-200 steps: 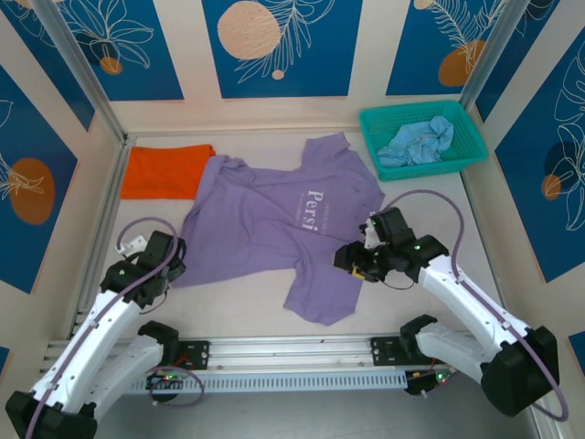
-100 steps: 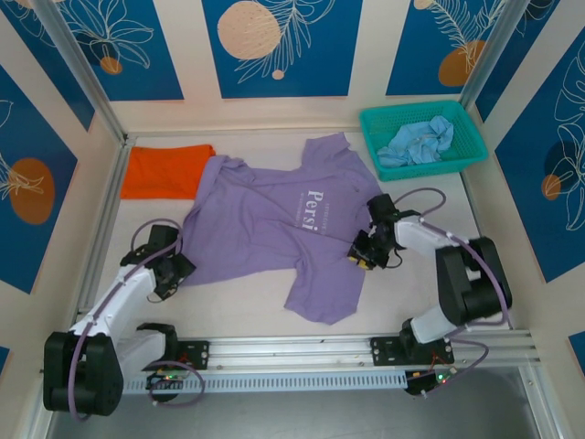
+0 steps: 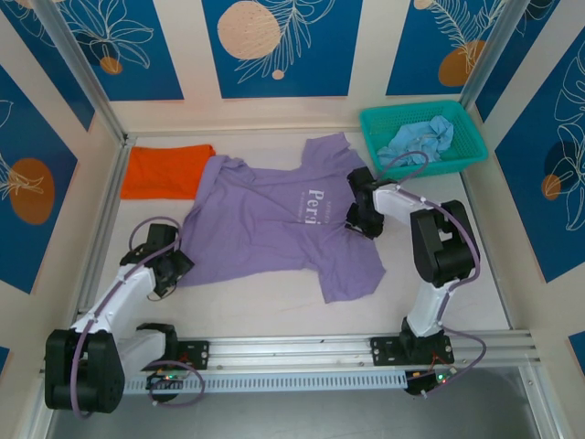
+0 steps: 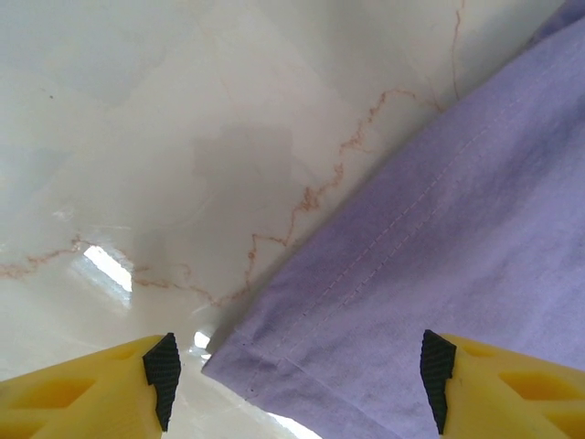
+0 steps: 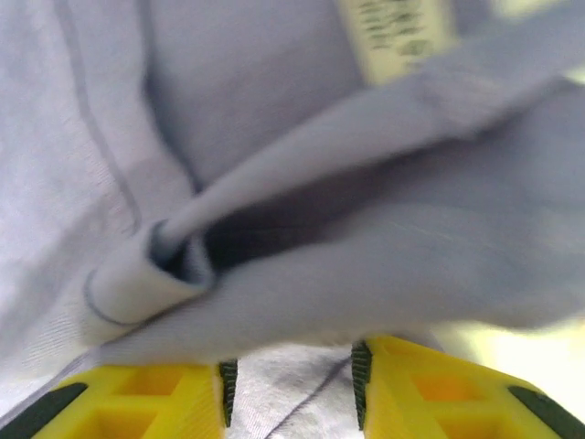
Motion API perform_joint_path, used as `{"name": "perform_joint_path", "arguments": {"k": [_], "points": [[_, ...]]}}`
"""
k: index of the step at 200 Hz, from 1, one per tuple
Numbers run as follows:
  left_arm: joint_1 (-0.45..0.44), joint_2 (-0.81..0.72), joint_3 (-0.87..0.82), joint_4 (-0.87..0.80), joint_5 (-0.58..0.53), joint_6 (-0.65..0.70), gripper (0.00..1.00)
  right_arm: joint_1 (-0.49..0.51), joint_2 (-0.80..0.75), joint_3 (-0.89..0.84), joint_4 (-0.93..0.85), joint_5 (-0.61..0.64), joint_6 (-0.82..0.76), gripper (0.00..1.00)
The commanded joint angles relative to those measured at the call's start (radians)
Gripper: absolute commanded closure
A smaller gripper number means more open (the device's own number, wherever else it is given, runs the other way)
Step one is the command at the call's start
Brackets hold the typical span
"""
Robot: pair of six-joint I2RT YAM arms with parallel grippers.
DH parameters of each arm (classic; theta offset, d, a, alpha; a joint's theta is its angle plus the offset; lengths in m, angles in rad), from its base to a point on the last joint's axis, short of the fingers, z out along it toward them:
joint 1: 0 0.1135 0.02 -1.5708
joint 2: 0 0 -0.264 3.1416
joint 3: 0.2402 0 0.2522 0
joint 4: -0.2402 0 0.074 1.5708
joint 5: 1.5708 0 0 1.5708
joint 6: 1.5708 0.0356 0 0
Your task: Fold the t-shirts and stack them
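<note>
The lavender-purple t-shirt [image 3: 265,229] lies spread out mid-table, white lettering up. My left gripper [image 3: 172,267] sits at its near-left hem corner. In the left wrist view the gripper [image 4: 300,384] is open wide, and the purple hem corner [image 4: 439,238] lies flat between the fingertips, touching neither. My right gripper [image 3: 358,215] rests on the shirt's right side near the lettering. In the right wrist view it [image 5: 291,384] stands partly open, with flat purple cloth [image 5: 366,247] across the gap and a rolled fold just beyond. The orange t-shirt [image 3: 164,171] lies folded at the far left.
A teal mesh basket [image 3: 369,139] at the far right holds the crumpled pale blue t-shirt [image 3: 419,142]. Walls close in the table on the left, back and right. Bare tabletop [image 3: 274,306] runs along the near edge.
The right gripper has moved away from me along the shirt's right side. The shirt's near-right flap has shifted to the right. The left gripper has come down toward the table.
</note>
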Motion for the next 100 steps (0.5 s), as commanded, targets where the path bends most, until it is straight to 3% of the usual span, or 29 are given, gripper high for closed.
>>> {"name": "perform_joint_path", "arguments": {"k": [1,43,65,80,100], "points": [[0.02,-0.016,-0.004,-0.026,0.014,0.03,0.3,-0.024,-0.083,0.015,-0.055,0.123,0.04,0.53],[0.02,-0.009,-0.031,-0.018,0.017,0.044,0.37,0.0,-0.372,-0.13,0.028,-0.087,-0.023,0.36],[0.02,0.017,-0.031,0.003,0.016,0.053,0.41,0.001,-0.522,-0.275,-0.014,-0.285,0.008,0.34],[0.02,0.032,-0.028,0.02,0.011,0.047,0.41,0.019,-0.601,-0.386,-0.048,-0.403,0.047,0.38],[0.022,0.039,-0.026,0.045,0.021,0.037,0.42,0.107,-0.687,-0.507,-0.057,-0.497,0.114,0.39]]}}
